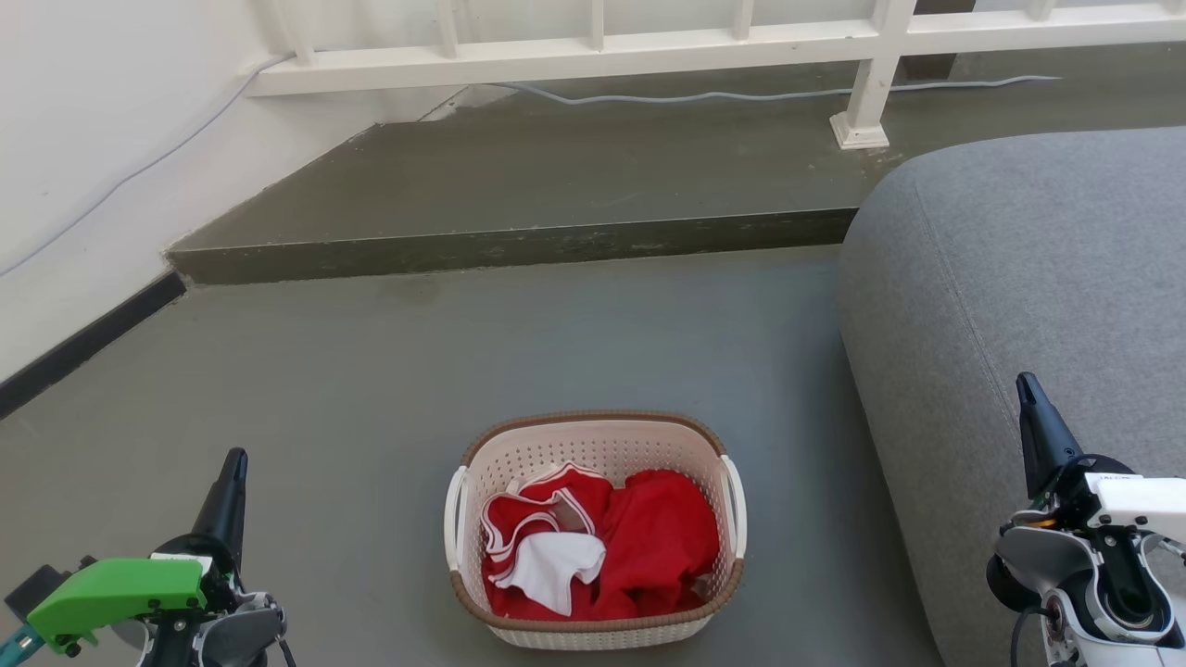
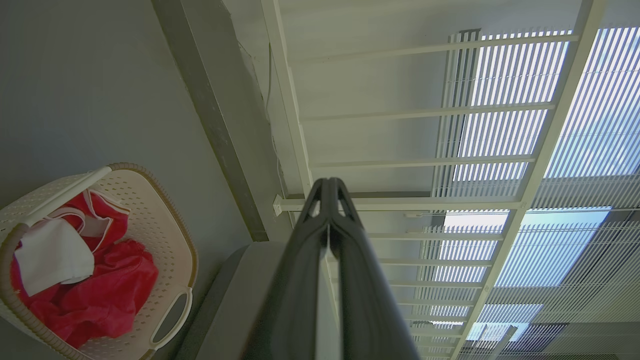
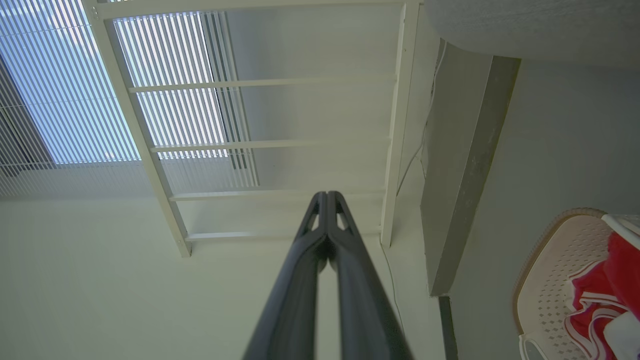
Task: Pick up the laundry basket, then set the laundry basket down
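Note:
The laundry basket (image 1: 602, 445) stands on the grey floor at the lower middle of the head view, cream and perforated with a brown rim, two white side handles and red-and-white clothes inside. It also appears at the lower left of the left wrist view as the basket (image 2: 160, 235) and at the lower right of the right wrist view as the basket (image 3: 550, 280). My left gripper (image 1: 236, 456) is well to its left, shut and holding nothing. My right gripper (image 1: 1024, 380) is far to its right, over the sofa, also shut and empty. Both sets of fingertips point away from the basket.
A grey sofa (image 1: 1038, 306) fills the right side, close to the basket. A raised dark step (image 1: 519, 245) runs across behind it, with a white railing (image 1: 871, 83) and a cable on top. A white wall (image 1: 83, 167) with a dark baseboard borders the left.

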